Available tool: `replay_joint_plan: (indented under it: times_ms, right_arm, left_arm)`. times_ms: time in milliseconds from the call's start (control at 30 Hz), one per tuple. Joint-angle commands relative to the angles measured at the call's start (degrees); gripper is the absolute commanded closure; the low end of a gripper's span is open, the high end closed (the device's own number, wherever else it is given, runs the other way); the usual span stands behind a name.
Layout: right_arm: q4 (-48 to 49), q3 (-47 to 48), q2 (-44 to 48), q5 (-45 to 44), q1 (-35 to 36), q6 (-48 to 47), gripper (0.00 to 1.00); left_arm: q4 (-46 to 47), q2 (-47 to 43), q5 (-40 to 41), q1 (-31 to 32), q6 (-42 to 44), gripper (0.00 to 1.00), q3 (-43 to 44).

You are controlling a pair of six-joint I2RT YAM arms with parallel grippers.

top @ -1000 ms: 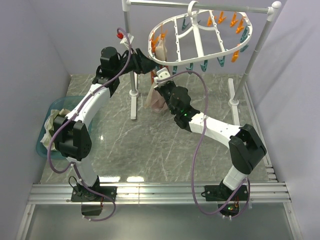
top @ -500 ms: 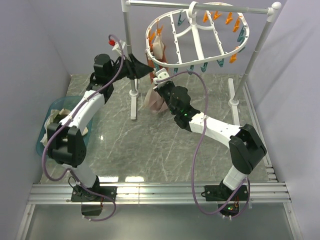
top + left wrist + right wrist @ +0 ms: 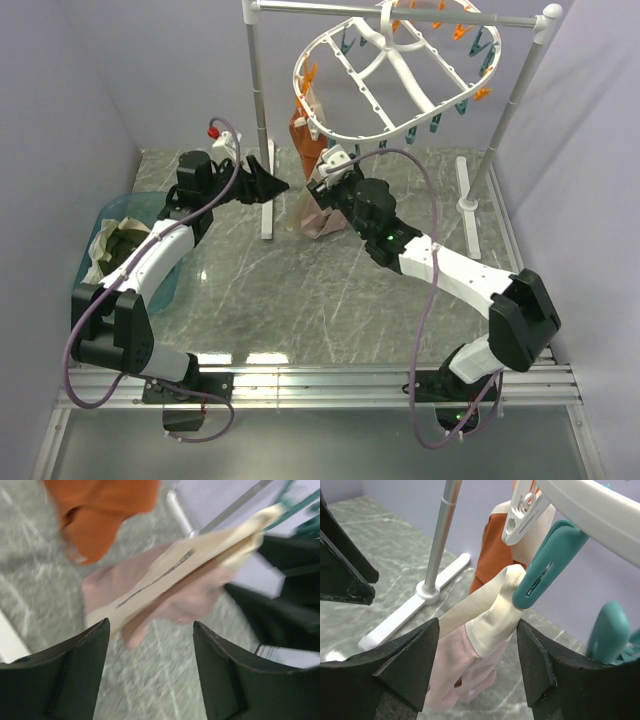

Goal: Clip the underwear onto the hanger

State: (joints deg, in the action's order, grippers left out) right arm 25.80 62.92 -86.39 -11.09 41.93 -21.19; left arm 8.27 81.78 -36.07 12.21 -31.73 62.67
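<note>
The left gripper (image 3: 270, 184) is wide open and holds nothing. It has pulled back and down from the hanger (image 3: 383, 62) since a second ago. Its own camera is a bit blurry. It shows the underwear (image 3: 165, 585) just past its fingers, not touching them. The right gripper (image 3: 477, 625) is open and empty too, with a finger on each side of the cloth. A teal peg (image 3: 545, 572) bites the pale waistband, so the underwear hangs from the rim, beside the rust-orange garment (image 3: 492, 545). The hanger has tipped. I think the clipping is mostly done.
</note>
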Motion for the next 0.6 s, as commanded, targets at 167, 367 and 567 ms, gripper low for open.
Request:
replay_joint_plan:
  times_ms: [167, 367, 567]
  right_arm:
    - [-15.06, -3.06, 12.11, 5.38, -1.85, 5.98, 0.29]
    - [-26.75, -2.62, 17.74, 10.12, -6.5, 11.07, 0.27]
    - [-30.46, -5.87, 22.93, 12.41, -11.69, 14.42, 0.27]
  left_arm:
    - [-3.35, 0.48, -1.8, 0.18, 13.34, 0.37, -5.28]
    - [-5.37, 3.65, -4.79, 2.11, 24.42, 0.46, -4.93]
    - [-7.3, 5.94, -6.2, 4.39, 29.17, 0.49, -3.96]
